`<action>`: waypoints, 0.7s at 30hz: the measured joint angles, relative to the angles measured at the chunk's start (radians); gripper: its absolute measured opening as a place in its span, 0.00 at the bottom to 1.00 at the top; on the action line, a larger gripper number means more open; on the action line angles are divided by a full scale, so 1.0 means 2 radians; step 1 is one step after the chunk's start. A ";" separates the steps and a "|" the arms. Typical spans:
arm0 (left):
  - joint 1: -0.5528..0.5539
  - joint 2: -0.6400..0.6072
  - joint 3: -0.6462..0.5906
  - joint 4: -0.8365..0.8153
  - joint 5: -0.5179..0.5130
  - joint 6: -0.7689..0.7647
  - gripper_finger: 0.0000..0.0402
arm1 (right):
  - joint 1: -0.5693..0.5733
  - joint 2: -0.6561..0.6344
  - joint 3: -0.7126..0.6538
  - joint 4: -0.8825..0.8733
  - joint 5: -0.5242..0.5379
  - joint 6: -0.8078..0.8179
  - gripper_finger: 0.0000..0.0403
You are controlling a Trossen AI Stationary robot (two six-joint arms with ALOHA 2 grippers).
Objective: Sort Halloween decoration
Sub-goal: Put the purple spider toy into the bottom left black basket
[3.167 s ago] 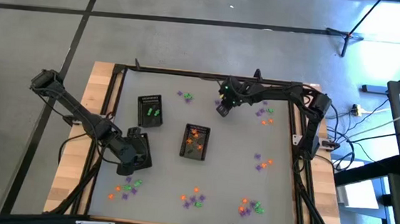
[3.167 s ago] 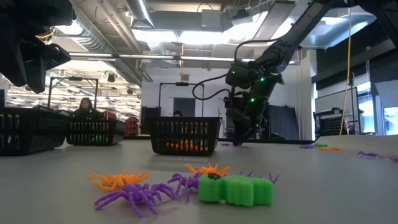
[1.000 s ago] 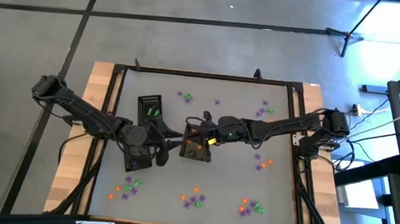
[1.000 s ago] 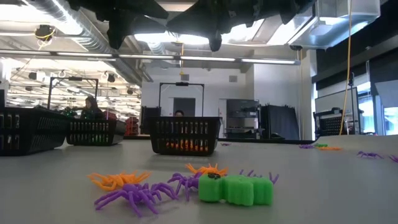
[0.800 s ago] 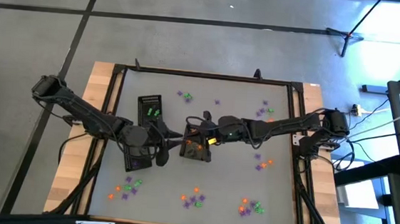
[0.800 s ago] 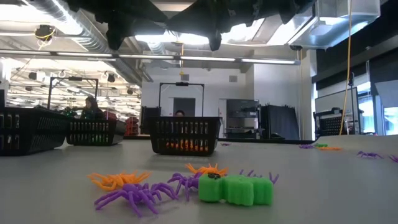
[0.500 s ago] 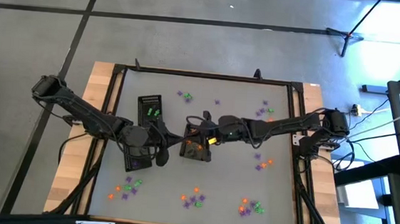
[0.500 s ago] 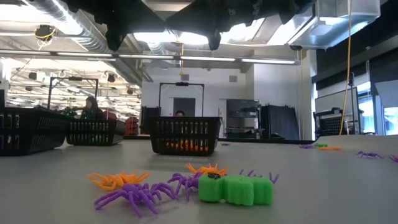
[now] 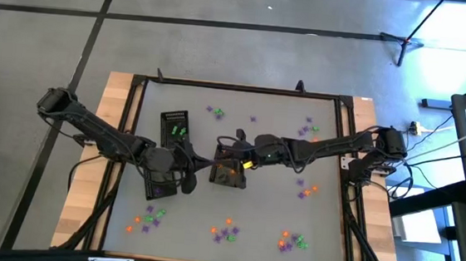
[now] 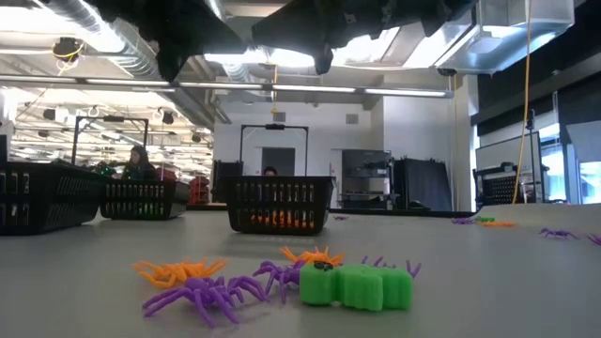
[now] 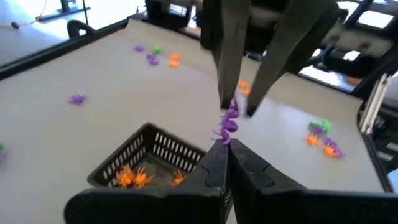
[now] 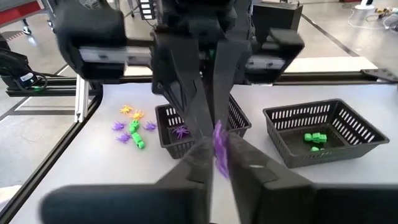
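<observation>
A purple Halloween decoration hangs in the air over the orange-filled basket at mid-table. My left gripper comes from the table's left and is shut on it. My right gripper comes from the right and meets it tip to tip. Its fingers stand a little apart on either side of the trinket's other end. Whether they touch it I cannot tell. More orange, purple and green trinkets lie on the table along the near edge. My left gripper pinches the near end of the purple decoration between its two fingertips. The fingers come about level from the table's left. The trinket sticks out beyond the tips toward my right gripper, lifted clear above the orange basket.
A basket with green pieces stands far left. A basket with a purple spider sits under my left arm. Loose trinkets lie at the far right, right and near left. A frame rims the table.
</observation>
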State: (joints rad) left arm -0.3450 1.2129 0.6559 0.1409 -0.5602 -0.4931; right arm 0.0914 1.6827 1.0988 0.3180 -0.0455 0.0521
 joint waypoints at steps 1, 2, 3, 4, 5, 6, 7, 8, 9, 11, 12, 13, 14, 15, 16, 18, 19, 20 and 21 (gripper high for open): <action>0.000 0.000 0.000 -0.004 0.001 -0.002 0.00 | 0.000 0.000 0.000 0.000 0.000 0.000 0.19; 0.000 0.000 0.000 -0.006 0.001 -0.004 0.00 | 0.000 0.000 0.000 0.000 0.000 -0.001 0.24; 0.000 0.000 0.000 -0.009 0.001 -0.011 0.00 | 0.000 0.000 0.000 0.000 0.000 -0.001 0.28; 0.000 0.000 0.000 -0.014 0.001 -0.014 0.00 | 0.000 0.000 0.000 0.000 0.000 -0.001 0.32; 0.000 -0.001 0.000 -0.019 0.001 -0.017 0.00 | 0.000 0.000 0.000 0.001 0.000 -0.001 0.37; 0.000 -0.001 0.000 -0.026 0.005 -0.021 0.00 | 0.000 0.000 0.000 0.002 0.000 -0.001 0.41; 0.000 -0.003 0.000 -0.034 0.014 -0.027 0.00 | 0.000 0.000 0.000 0.001 0.000 -0.001 0.45; 0.000 -0.008 0.000 -0.050 0.026 -0.033 0.00 | 0.000 0.000 0.000 0.000 0.000 -0.001 0.49; 0.000 -0.015 0.000 -0.071 0.040 -0.044 0.00 | 0.000 -0.001 0.000 -0.003 0.000 -0.001 0.52; -0.001 -0.032 0.000 -0.124 0.068 -0.079 0.00 | 0.000 -0.002 0.000 -0.011 0.002 -0.001 0.57; -0.004 -0.041 0.000 -0.159 0.080 -0.102 0.00 | 0.000 -0.002 0.000 -0.016 0.006 -0.001 0.59; -0.007 -0.050 0.000 -0.194 0.091 -0.125 0.00 | 0.000 -0.002 0.000 -0.019 0.009 -0.001 0.60; -0.011 -0.058 0.000 -0.227 0.103 -0.150 0.00 | 0.000 -0.002 0.000 -0.022 0.012 -0.001 0.62; -0.015 -0.067 0.000 -0.262 0.119 -0.174 0.00 | 0.000 -0.002 0.000 -0.025 0.014 -0.001 0.63; -0.018 -0.074 0.000 -0.297 0.136 -0.200 0.00 | 0.000 -0.002 0.000 -0.026 0.018 -0.001 0.63; -0.026 -0.086 0.000 -0.357 0.174 -0.245 0.00 | 0.000 -0.002 0.000 -0.029 0.021 -0.001 0.64; -0.031 -0.091 0.000 -0.386 0.191 -0.264 0.00 | 0.000 -0.002 0.000 -0.030 0.022 -0.001 0.64; -0.036 -0.095 0.000 -0.412 0.208 -0.282 0.00 | 0.000 -0.002 0.000 -0.030 0.022 -0.001 0.64; -0.040 -0.099 0.000 -0.435 0.225 -0.298 0.00 | 0.000 -0.002 0.000 -0.029 0.022 -0.001 0.64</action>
State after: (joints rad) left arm -0.4256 1.0150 0.6556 -0.7293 -0.1102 -1.0889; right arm 0.0914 1.6783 1.0988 0.2590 -0.0017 0.0502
